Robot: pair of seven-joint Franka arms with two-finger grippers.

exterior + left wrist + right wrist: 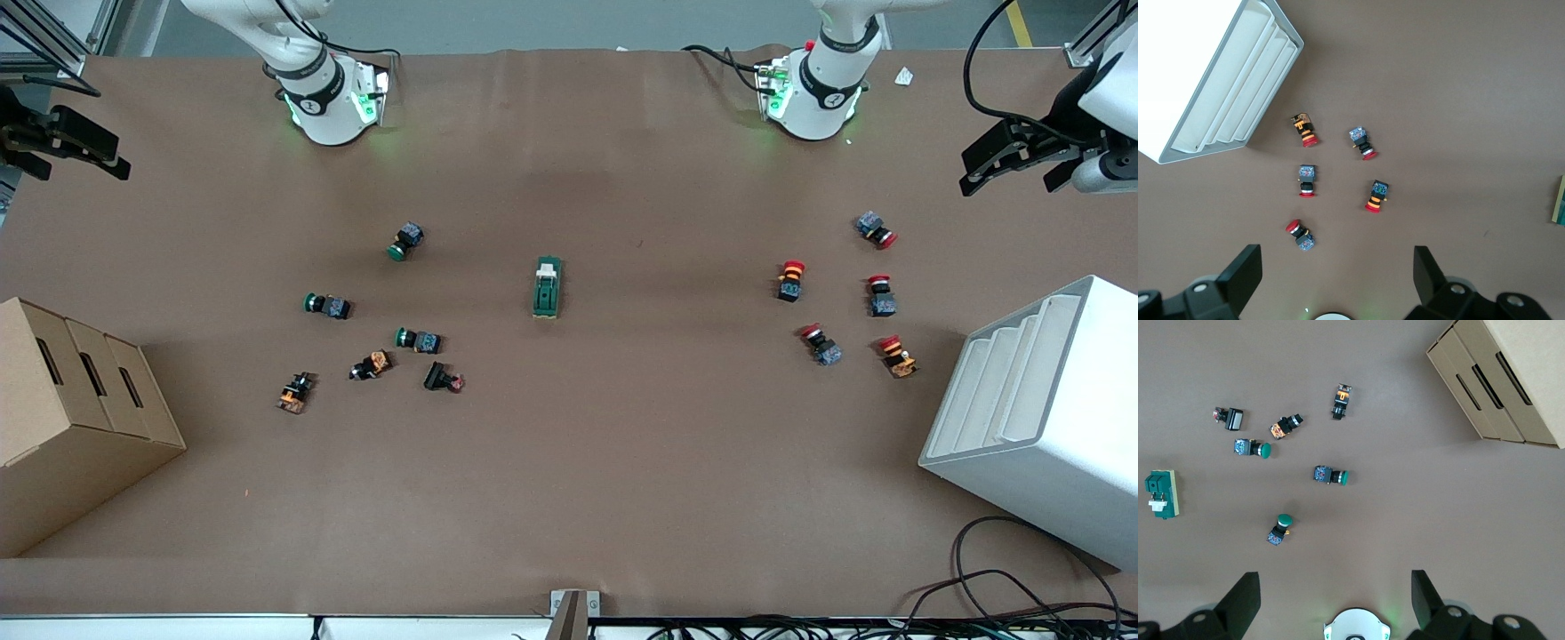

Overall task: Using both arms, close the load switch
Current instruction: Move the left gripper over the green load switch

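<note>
Brown table (569, 498) bears load switch (548, 287); both grippers' fingers spread wide, empty.

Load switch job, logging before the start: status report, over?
Left gripper and right gripper open, waiting high at their own table ends. Load switch mid-table, untouched. Push buttons lie off to both sides, none against it.

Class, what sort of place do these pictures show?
Probably a robotics lab workbench: a brown-covered table, the load switch among scattered push buttons, and cables along its edge.
</note>
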